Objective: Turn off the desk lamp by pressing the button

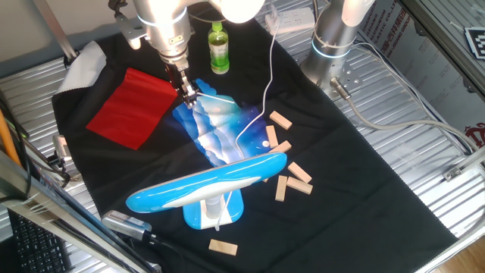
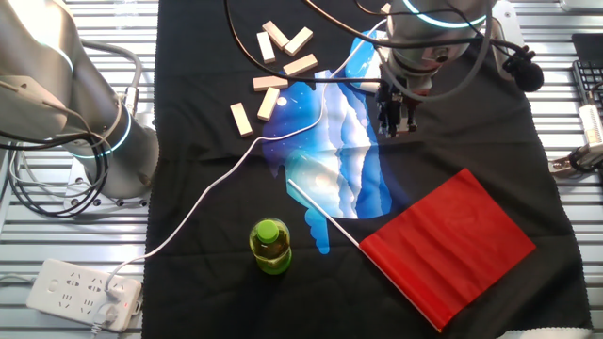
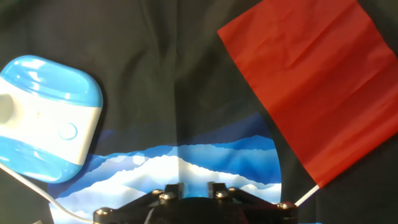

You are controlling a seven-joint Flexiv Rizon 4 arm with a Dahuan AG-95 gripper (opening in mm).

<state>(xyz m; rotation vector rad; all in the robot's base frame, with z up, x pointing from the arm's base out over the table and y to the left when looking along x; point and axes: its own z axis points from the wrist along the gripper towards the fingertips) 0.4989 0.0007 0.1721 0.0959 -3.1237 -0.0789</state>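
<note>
desk lamp [image 1: 204,188] foreground | gripper [image 1: 189,98] vertical over patterned sheet [image 1: 216,125]

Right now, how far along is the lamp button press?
Nothing looks pressed yet. The gripper hangs over the blue-and-white patterned sheet, between the red flag and the desk lamp, touching neither. The hand view shows the lamp base with its round button off to one side. Left to do: move over the button and press.
</note>
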